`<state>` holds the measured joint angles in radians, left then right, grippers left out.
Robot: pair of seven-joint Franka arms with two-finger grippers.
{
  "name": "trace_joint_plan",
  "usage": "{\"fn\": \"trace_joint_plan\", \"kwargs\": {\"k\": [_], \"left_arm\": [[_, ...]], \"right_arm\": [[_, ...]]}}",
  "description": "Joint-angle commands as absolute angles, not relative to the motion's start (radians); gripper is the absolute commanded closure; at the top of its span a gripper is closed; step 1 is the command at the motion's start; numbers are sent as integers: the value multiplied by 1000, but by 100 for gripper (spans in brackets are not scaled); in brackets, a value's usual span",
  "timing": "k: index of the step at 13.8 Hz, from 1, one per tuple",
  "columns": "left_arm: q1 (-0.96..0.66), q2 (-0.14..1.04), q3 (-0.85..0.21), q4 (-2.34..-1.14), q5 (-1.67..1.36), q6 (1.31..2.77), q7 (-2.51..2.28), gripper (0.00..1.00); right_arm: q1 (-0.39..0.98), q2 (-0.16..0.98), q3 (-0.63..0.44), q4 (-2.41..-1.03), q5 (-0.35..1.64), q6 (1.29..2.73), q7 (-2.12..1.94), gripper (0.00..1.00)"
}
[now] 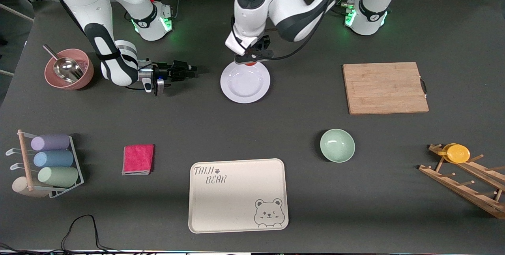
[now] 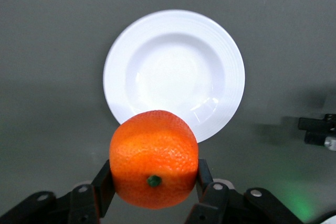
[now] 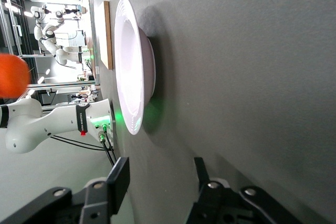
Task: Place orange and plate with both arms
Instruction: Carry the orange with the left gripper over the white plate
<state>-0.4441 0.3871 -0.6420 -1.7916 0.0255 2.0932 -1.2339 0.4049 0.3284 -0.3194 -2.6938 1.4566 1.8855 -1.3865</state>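
1. overhead, the left pincer (image 2: 155,182) is clenched on the orange (image 2: 154,166), one finger on each side of the fruit, its green stem spot facing the wrist camera.
2. it holds the orange in the air over the plate's (image 1: 245,82) rim on the side toward the robot bases; in the front view only a sliver of orange (image 1: 249,64) shows under the left pincer (image 1: 252,55).
3. the plate lies flat on the tabletop (image 1: 300,128), about midway between the two ends and toward the edge where the bases stand.
4. the right pincer (image 1: 190,71) hangs low just beside the plate, on the side toward the right arm's end, lying level with its fingers aimed at the plate.
5. its fingers (image 3: 119,179) stand apart with nothing between them, and the plate's rim (image 3: 128,66) lies ahead of them, untouched.
6. a board (image 1: 384,87) lies toward the left arm's end of the tabletop.
7. a green bowl (image 1: 337,145) and a bear tray (image 1: 238,195) sit nearer the front camera than the plate, the tray close to the front edge.
8. a pink bowl (image 1: 69,69) with a scoop sits at the right arm's end.
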Motion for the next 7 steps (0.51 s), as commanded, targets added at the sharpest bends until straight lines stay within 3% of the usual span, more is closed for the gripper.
{"fn": "trace_joint_plan", "kwargs": {"k": [1, 7], "left_arm": [[-503, 509, -624, -1738, 136, 2132, -1320, 100], [-511, 672, -620, -1689, 257, 2223, -1362, 100]], "right_arm": [[407, 348, -325, -2684, 1483, 1871, -1417, 48], [408, 411, -325, -2672, 1537, 1870, -1488, 48]]}}
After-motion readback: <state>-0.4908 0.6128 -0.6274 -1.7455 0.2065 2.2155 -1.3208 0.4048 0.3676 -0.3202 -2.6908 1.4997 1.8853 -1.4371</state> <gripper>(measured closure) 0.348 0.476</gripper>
